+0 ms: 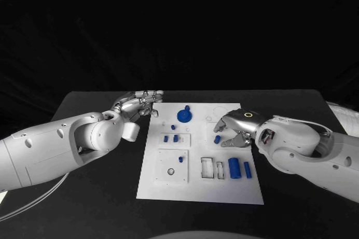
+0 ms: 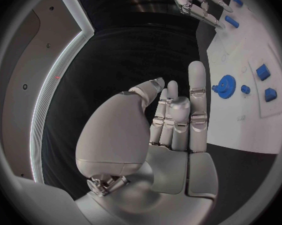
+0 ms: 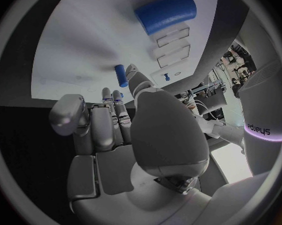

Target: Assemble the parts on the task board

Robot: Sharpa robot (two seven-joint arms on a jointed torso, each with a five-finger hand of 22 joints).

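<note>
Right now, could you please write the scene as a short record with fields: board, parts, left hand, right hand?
board: white task board on the black table
parts: blue gear at the far end; large blue cylinder lying at the near right
left hand: left hand holds nothing, off the board's far left corner
right hand: right hand over the board's right side, beside a small blue piece; grip unclear

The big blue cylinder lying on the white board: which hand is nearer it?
Right. The right hand hovers over the board just beyond the blue cylinder; the left hand sits off the white board's far left corner.
</note>
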